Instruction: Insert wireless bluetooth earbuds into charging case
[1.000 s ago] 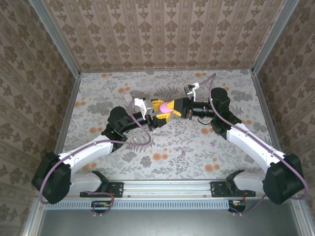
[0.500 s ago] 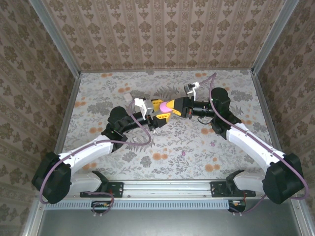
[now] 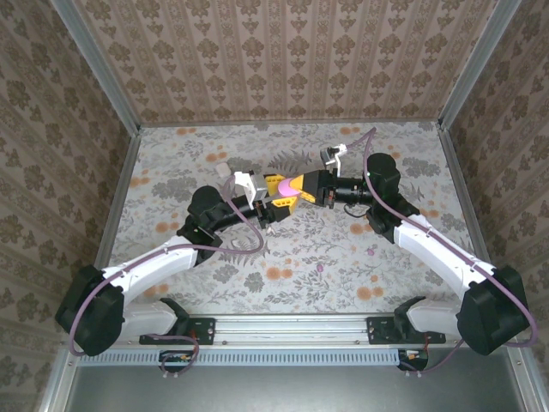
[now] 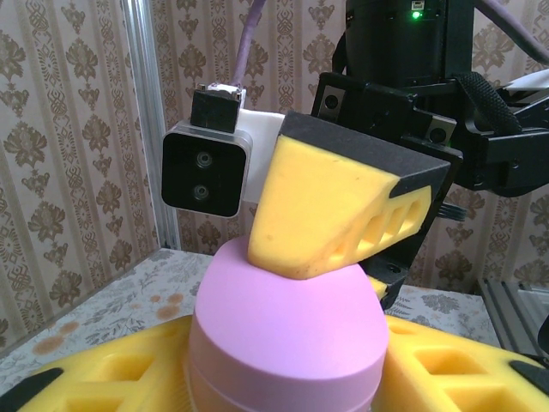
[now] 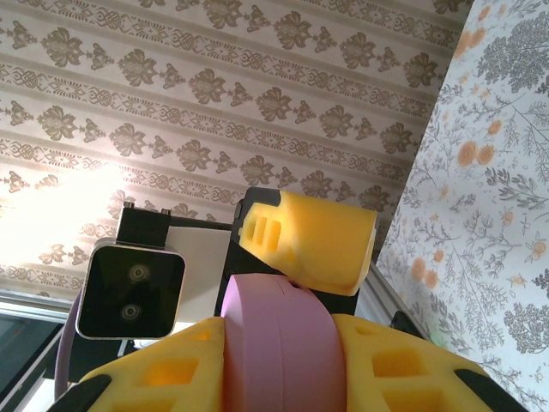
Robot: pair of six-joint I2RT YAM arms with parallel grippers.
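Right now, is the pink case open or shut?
Shut, it seems: the pink case shows only a thin closed seam low on its side, with no lid lifted and no gap.

Overhead looking down, wrist cameras (image 4: 204, 172) close, face-to-face (sharing pink case (image 4: 287, 343))

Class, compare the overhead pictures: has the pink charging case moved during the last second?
No. The pink case stays in the same spot relative to the orange flower print on the table, with no visible shift.

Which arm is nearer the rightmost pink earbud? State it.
Right. The right arm lies close beside the pink earbud, on its right; the left arm lies well to its left.
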